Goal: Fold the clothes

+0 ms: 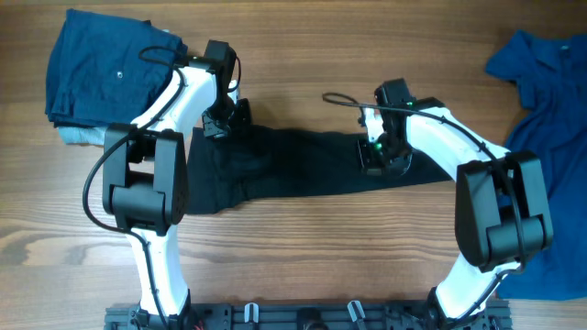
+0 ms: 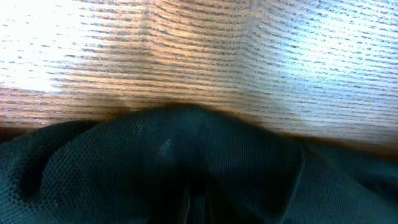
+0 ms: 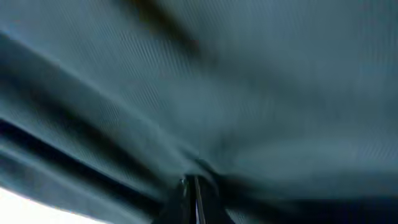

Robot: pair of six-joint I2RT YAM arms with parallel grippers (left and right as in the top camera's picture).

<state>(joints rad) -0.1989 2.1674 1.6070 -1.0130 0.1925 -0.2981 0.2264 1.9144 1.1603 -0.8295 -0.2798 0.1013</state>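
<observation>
On table point(image 1: 303, 266), black garment point(image 1: 293, 170) (bunched)

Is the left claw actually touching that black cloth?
Touching. The left wrist view shows the black cloth puckered into the left gripper, pinched between its fingertips.

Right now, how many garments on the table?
4: black garment centre; blue shirt crumpled at right edge; folded navy garment top left, atop a grey garment. More may be hidden there.
</observation>
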